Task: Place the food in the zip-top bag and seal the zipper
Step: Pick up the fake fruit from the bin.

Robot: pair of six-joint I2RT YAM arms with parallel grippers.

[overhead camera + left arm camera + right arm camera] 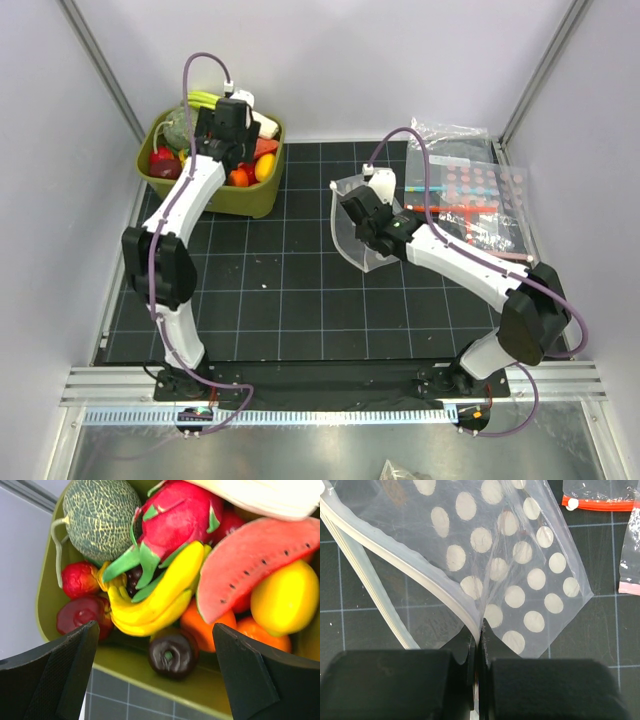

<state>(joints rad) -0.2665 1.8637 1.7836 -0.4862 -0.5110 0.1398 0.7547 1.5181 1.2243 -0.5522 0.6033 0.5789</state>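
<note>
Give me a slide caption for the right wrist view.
Right hand shut on the mouth edge of the cream-dotted zip-top bag, zipper tracks parted, above the black grid mat.

Overhead view: a bin (246, 203) of toy food (264, 168) sits at upper left, the left gripper (226, 145) poised above it. Right of centre, the zip-top bag (349, 228) hangs pinched in the right gripper (368, 226); spare bags (482, 192) lie at upper right.
</note>
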